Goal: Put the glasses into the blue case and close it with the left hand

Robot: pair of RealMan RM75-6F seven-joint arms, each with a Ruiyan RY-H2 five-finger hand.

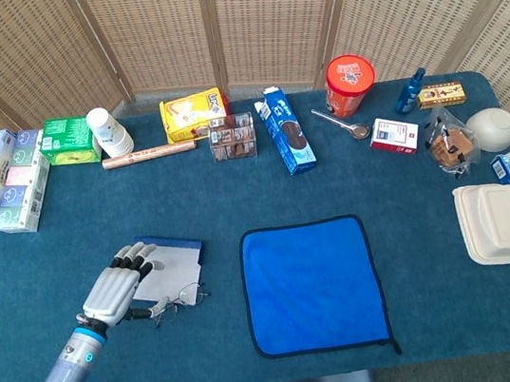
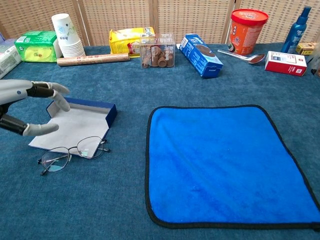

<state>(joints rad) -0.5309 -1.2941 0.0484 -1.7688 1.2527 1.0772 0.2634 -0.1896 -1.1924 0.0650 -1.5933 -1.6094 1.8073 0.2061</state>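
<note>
- Blue case (image 1: 165, 262) open, lying near table's (image 1: 66, 210) left front edge.
- Glasses (image 2: 72, 152) on its front edge, ungrasped.
- Left hand (image 1: 116, 289) spread above, empty.

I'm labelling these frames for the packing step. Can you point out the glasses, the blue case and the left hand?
glasses (image 2: 73, 152): chest view, on the bridge between the lenses.
blue case (image 2: 75, 125): chest view, on its open grey inside.
left hand (image 1: 116, 289): head view, on the back of the hand.
</note>
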